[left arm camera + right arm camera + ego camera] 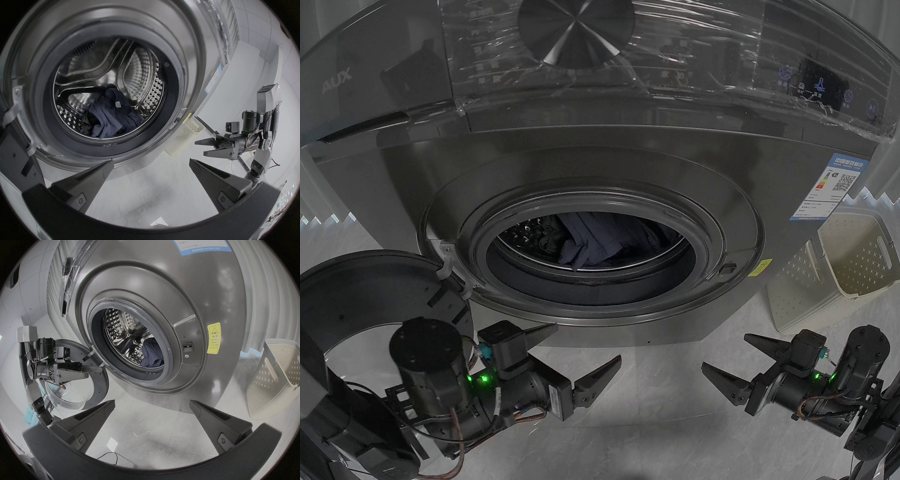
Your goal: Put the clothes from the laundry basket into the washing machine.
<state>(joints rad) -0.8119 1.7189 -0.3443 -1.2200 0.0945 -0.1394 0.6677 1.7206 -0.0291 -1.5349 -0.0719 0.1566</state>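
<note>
Glossy floor (pixel 662 387) lay beneath your left hand (pixel 586 342) and right hand (pixel 726 352), both splayed wide, empty; crumpled dark clothes (pixel 594 240) sat mid-frame in the steel washing machine (pixel 612 156).

**A:** What lies ahead of your two grippers?

**B:** The washing machine (pixel 600 156) stands right before both. Its open mouth is beyond the gap between your left gripper (pixel 584 347) and right gripper (pixel 726 353). The clothes (pixel 594 240) lie inside, on the bottom of the drum (pixel 140 72).

**A:** And out to your sides?

**B:** The door (pixel 356 281) hangs swung out just outside your left gripper. The laundry basket (pixel 850 262) stands upright on the floor (pixel 662 387) beyond your right gripper, beside the machine.
</note>
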